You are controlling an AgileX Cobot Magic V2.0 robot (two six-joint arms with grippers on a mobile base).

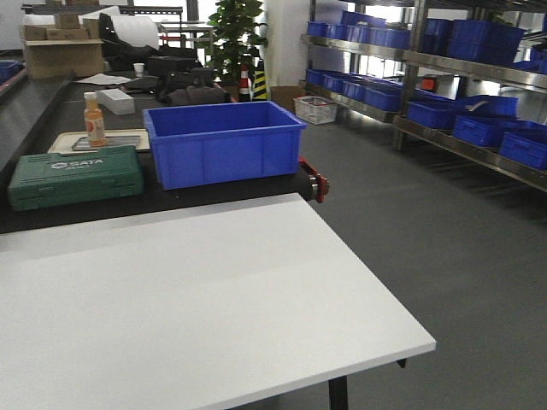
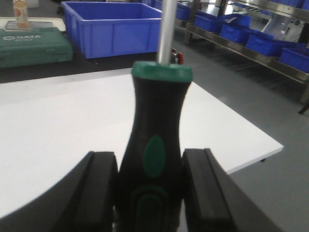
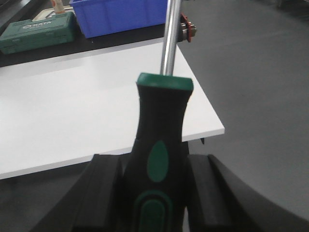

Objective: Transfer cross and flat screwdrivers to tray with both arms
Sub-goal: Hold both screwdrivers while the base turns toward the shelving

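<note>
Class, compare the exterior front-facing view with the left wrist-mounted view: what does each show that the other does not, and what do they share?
Only the front-facing view: a leafy plant and a cardboard box at the back. Only the left wrist view: the left gripper shut on a black-and-green screwdriver. Both: the white table, blue bin and green case.

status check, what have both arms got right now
Left gripper shut on one screwdriver. Right gripper shut on the second screwdriver. White table ahead, nothing blocking seen.
</note>
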